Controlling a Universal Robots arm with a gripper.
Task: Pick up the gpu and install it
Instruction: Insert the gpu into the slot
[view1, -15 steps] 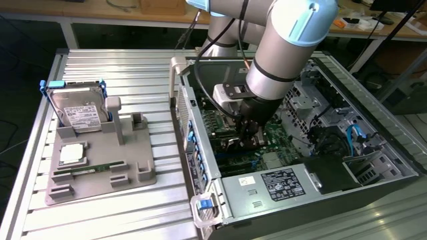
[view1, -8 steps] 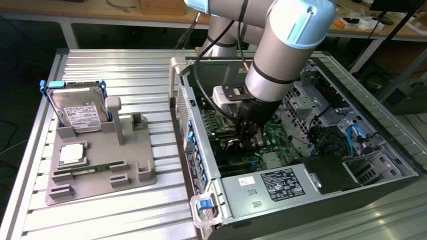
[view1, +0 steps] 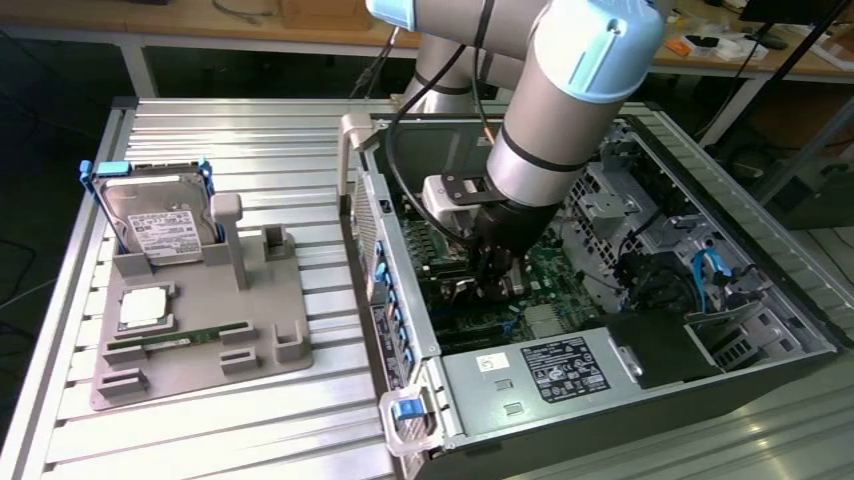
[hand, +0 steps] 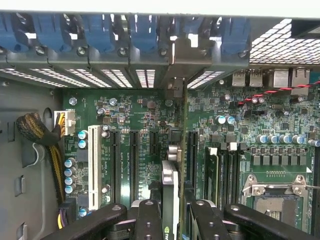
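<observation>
In the wrist view the gpu (hand: 171, 192) is seen edge-on, a thin card standing upright between my two black fingers (hand: 149, 220). My gripper (hand: 172, 222) is shut on it. The card runs over the motherboard (hand: 145, 112) in line with the black expansion slots (hand: 134, 160), and its metal end bracket (hand: 174, 75) reaches the rear slot openings of the case. How deep it sits in a slot I cannot tell. In the exterior view my gripper (view1: 486, 278) is low inside the open computer case (view1: 400, 330), just above the board.
Beside the case, a grey fixture (view1: 200, 345) holds a silver hard drive (view1: 160, 228), a processor chip (view1: 144, 308) and a green memory stick (view1: 180, 340). Inside the case are the power supply (view1: 561, 365), a cable bundle (hand: 40, 132) and the processor socket (hand: 272, 195).
</observation>
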